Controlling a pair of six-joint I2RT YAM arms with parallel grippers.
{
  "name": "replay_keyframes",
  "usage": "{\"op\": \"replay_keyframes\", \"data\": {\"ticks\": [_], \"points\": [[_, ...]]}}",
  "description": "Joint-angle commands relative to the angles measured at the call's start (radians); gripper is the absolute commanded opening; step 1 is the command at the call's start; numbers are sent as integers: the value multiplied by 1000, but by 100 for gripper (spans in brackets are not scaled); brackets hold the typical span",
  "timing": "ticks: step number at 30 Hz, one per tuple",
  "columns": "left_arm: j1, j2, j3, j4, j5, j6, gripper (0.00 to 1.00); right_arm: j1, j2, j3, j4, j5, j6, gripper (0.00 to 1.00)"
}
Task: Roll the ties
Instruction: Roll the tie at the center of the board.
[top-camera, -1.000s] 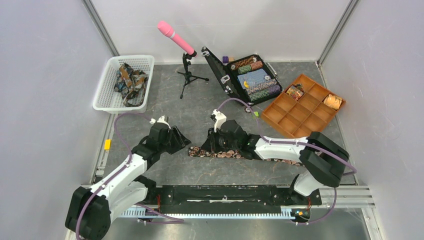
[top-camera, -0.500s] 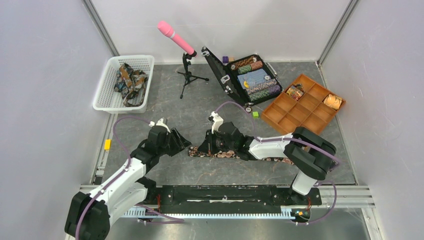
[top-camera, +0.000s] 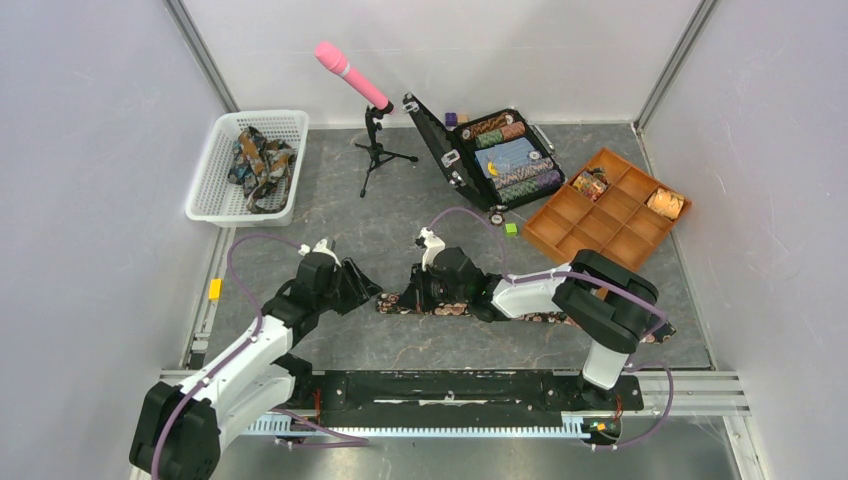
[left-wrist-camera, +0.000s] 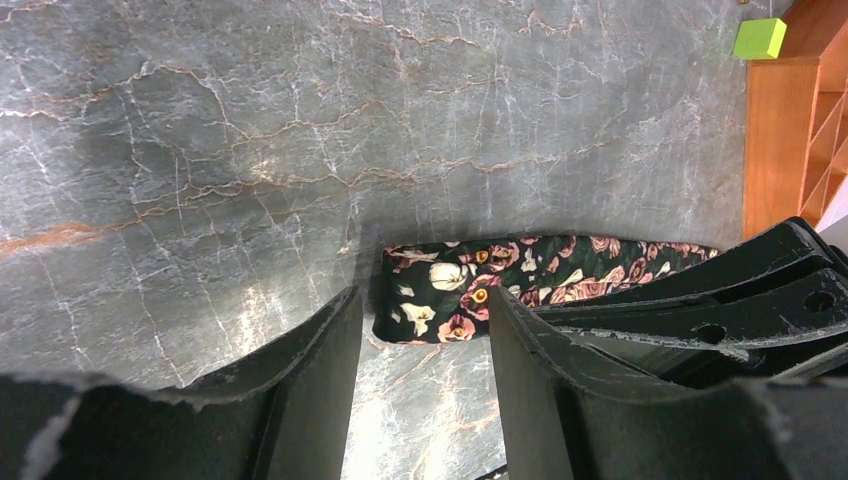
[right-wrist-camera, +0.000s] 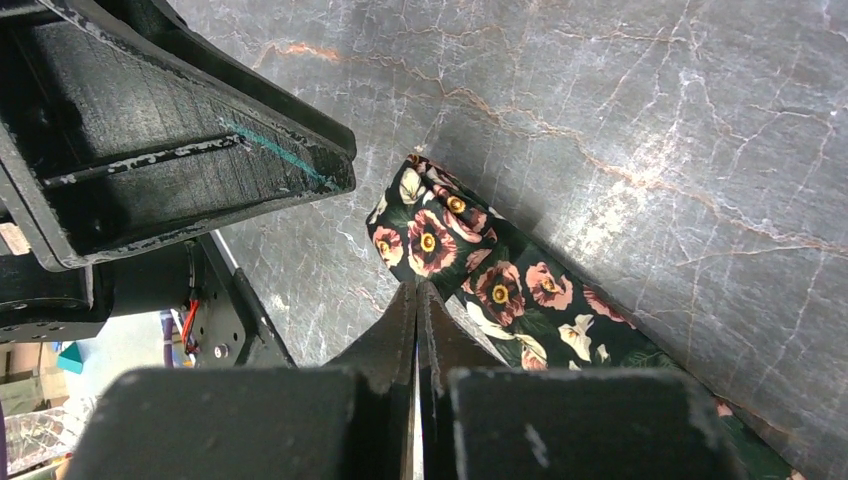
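Observation:
A dark floral tie (top-camera: 395, 303) lies flat as a long strip across the table's middle, seen also as the tie (left-wrist-camera: 450, 295) and the tie (right-wrist-camera: 500, 290) in the wrist views. My left gripper (top-camera: 368, 284) hangs open just left of the strip's left end; in its wrist view the left gripper (left-wrist-camera: 422, 310) frames that end between its fingers without touching it. My right gripper (top-camera: 403, 296) is shut. In its own view the right gripper (right-wrist-camera: 417, 287) has its tips at the tie's near edge, close to that end. Whether fabric is pinched I cannot tell.
A white basket (top-camera: 215, 165) at back left holds bundled ties (top-camera: 258, 160). A pink microphone (top-camera: 350, 72) on a tripod and an open chip case (top-camera: 505, 158) stand at the back. The orange tray (top-camera: 600, 225) at right holds rolled ties (top-camera: 590, 183). A green cube (top-camera: 511, 229) lies beside it.
My right gripper has closed its jaws and lowered a little toward the tie. The left gripper has stayed in place and open.

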Motion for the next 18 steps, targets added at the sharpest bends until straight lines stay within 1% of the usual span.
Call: {"op": "replay_keyframes", "data": {"ticks": [1, 8, 13, 18], "points": [[6, 11, 8, -5, 5, 33, 56, 1, 12, 28, 31, 23, -16, 0], [6, 21, 4, 1, 2, 32, 57, 2, 20, 25, 15, 34, -18, 0], [6, 50, -1, 30, 20, 32, 68, 1, 35, 31, -4, 40, -21, 0], [6, 78, -7, 65, 36, 32, 70, 1, 42, 29, -13, 46, -23, 0]]}}
